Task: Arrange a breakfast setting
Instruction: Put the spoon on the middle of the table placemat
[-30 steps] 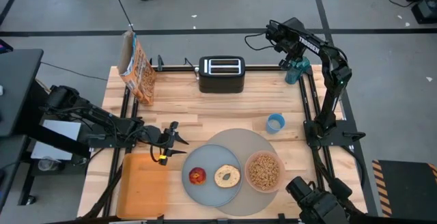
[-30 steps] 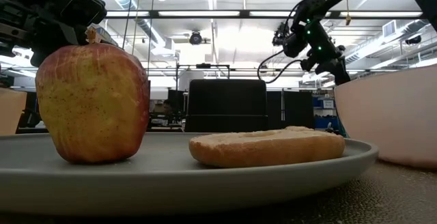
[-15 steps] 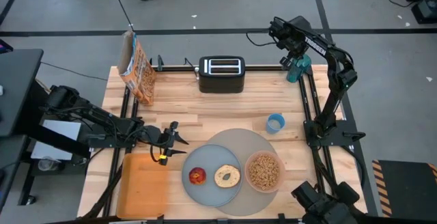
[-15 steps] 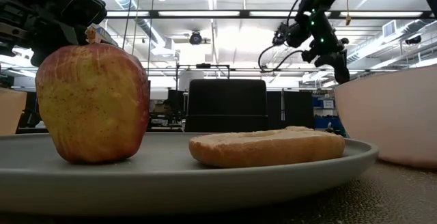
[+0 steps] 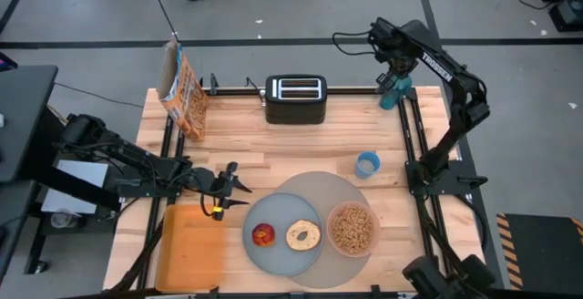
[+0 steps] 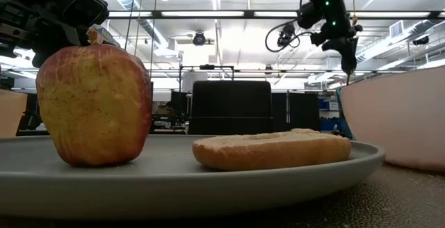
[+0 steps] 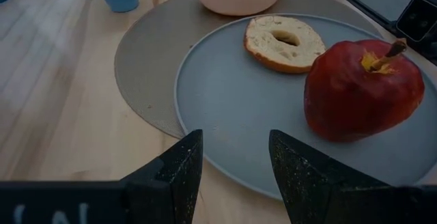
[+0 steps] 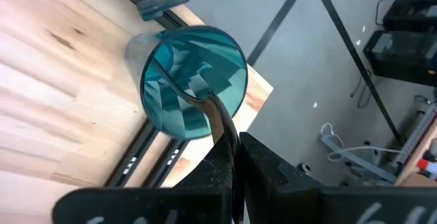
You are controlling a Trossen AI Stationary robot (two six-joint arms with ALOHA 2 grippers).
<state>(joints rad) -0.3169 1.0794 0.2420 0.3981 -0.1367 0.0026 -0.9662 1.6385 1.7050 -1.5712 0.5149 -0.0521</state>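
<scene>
On the round placemat (image 5: 314, 185) sit a grey plate (image 5: 278, 255) bearing a red apple (image 5: 263, 235) and a bagel half (image 5: 302, 235), and a pink bowl (image 5: 351, 229) of cereal. My left gripper (image 7: 232, 162) stands open, low, just off the plate's left rim (image 7: 205, 108). My right gripper (image 8: 235, 149) hangs high over a teal cup (image 8: 157, 60) at the table's far right corner, shut on a thin metal spoon (image 8: 205, 104) whose lower end is still inside the cup. My right gripper pinches the spoon's upper end (image 8: 220, 123) between its two shut fingers. The fingers come from above, slanting down. The spoon hangs below them, and its curved lower part (image 8: 179, 87) reaches into the teal cup's mouth.
A black toaster (image 5: 295, 98) stands at the far edge and a cereal box (image 5: 182, 89) at the far left corner. A small blue cup (image 5: 367, 164) sits right of centre. An orange board (image 5: 191, 249) lies at the near left, beside the plate.
My right gripper has risen over the teal cup and drifted a little toward the table's right edge, tipping steeper downward. The left arm and everything on the placemat have stayed put.
</scene>
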